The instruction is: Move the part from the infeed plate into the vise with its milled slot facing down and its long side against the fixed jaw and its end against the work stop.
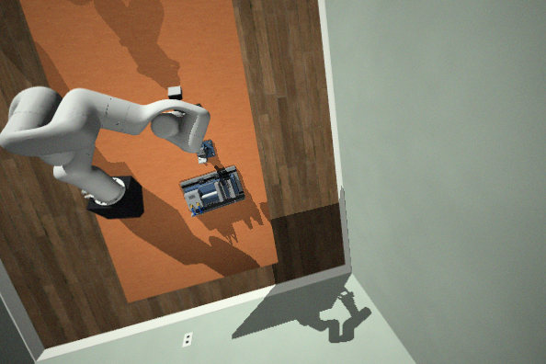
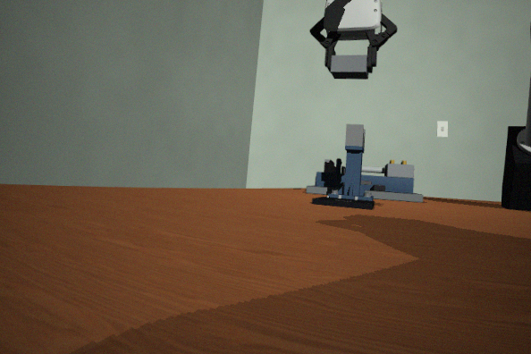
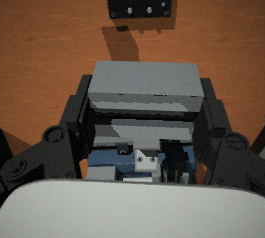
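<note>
The gripper (image 2: pixel 349 67) is hanging high above the orange mat (image 2: pixel 179 268), its fingers clamped part-open across the grey part (image 2: pixel 349 63); the block is riding level, well above the fixtures. To do this carry well, I judge the wrist should be staying steady and the slot's facing checked, since I cannot tell which way it faces. The vise (image 1: pixel 212 191) is standing open with nothing visible between its jaws; the V-block (image 2: pixel 353 172) is too small to judge.
</note>
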You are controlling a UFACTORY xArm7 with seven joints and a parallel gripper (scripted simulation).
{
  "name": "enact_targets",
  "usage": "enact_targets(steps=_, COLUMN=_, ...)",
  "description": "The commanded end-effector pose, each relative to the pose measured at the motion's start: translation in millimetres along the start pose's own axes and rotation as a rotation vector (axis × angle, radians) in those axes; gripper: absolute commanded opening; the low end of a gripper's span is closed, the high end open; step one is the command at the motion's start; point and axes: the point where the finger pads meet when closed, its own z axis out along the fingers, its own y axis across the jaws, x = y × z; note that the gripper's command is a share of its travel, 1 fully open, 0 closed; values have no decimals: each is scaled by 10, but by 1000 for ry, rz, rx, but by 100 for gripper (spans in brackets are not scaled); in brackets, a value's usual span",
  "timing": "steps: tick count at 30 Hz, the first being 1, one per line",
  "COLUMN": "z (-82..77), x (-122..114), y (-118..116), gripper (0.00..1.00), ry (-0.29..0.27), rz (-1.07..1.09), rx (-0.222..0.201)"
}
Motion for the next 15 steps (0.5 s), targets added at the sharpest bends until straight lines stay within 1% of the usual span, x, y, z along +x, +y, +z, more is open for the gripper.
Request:
enact_targets(steps=1, z=-6, x=14, y=55, gripper=0, ry=7, rz=23, rx=-23)
enact_targets(steps=4, z=-4, x=18, y=67, gripper=0, ry=9, rz=29, rx=-28)
enact_targets(steps=6, z=0, x=27, y=93, gripper=0, ry=13, rz=42, rx=-38)
enact_targets(steps=15, z=14, x=75, y=247, gripper=0, ry=38, rz=118, rx=-99)
